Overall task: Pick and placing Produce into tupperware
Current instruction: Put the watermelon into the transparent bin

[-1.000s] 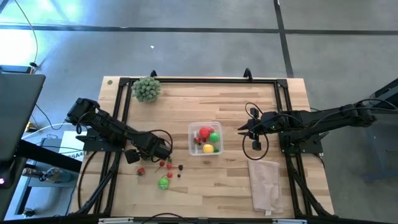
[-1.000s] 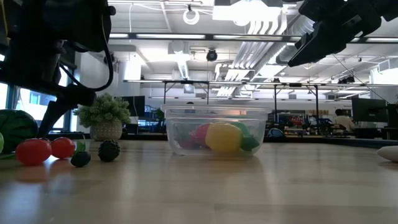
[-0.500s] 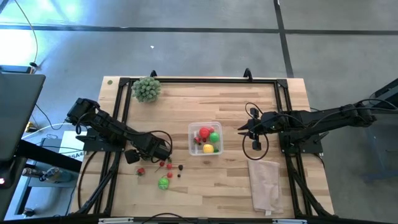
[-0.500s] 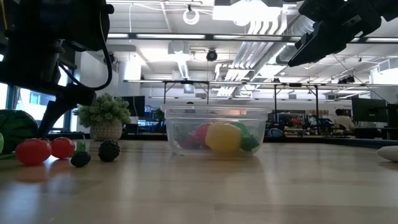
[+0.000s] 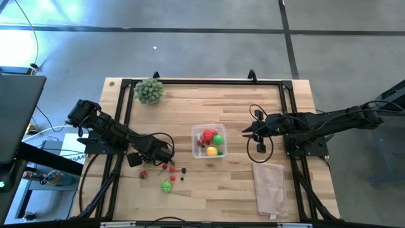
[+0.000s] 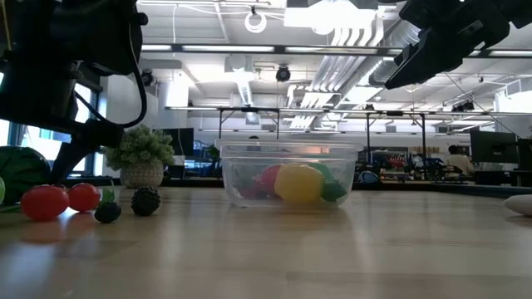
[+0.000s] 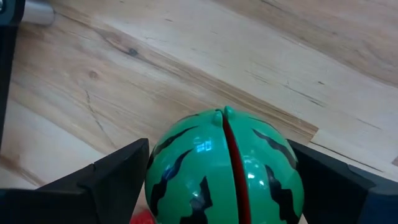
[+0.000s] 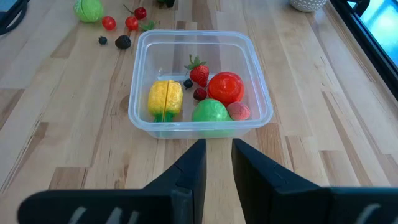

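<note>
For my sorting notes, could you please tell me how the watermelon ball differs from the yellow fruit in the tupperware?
The watermelon ball is green with dark stripes; the yellow fruit is plain yellow. The ball sits between the left gripper fingers, outside the tupperware; the yellow fruit lies inside. Both show a centre seam.

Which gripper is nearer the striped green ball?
Left. The left gripper has its open fingers on either side of the striped green ball; the right gripper hangs beyond the tupperware, far from it.

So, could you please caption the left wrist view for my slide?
Left gripper open around the striped toy watermelon on the wooden table.
</note>
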Tool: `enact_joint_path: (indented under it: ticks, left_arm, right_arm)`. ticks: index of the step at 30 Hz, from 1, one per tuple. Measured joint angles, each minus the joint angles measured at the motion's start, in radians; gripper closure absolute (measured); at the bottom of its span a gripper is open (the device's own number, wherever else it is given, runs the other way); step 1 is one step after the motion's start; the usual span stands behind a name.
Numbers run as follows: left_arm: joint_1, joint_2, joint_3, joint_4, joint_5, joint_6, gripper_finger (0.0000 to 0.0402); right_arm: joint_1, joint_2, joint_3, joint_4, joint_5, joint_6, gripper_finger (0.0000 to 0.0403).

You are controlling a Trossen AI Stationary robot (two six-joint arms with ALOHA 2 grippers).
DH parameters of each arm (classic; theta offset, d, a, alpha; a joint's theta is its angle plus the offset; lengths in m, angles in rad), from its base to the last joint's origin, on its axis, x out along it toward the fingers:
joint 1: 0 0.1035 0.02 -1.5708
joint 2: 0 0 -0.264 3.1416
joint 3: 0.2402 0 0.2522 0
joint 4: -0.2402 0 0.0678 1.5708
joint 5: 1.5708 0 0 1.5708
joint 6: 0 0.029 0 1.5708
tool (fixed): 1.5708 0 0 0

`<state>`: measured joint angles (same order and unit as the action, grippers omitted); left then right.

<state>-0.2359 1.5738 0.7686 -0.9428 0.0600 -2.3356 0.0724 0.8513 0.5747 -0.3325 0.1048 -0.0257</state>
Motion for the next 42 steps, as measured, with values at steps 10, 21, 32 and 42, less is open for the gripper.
enact_joint_path:
  ticks: [10,21,32,42]
  left_arm:
    - [0.000,0.001,-0.001,-0.001,-0.011,0.022,0.0069]
    - [0.000,0.002,-0.001,-0.008,0.007,-0.005,0.0114]
    - [0.000,0.003,-0.002,-0.015,-0.004,0.018,0.0092]
    - [0.000,0.003,-0.002,-0.023,0.000,0.000,0.0114]
  right_arm:
    - [0.000,0.000,0.000,0.000,0.000,0.000,0.0336]
    - [0.000,0.000,0.000,0.000,0.000,0.000,0.0336]
    - [0.000,0.000,0.000,0.000,0.000,0.000,0.0336]
    - [0.000,0.000,0.000,0.000,0.000,0.000,0.0336]
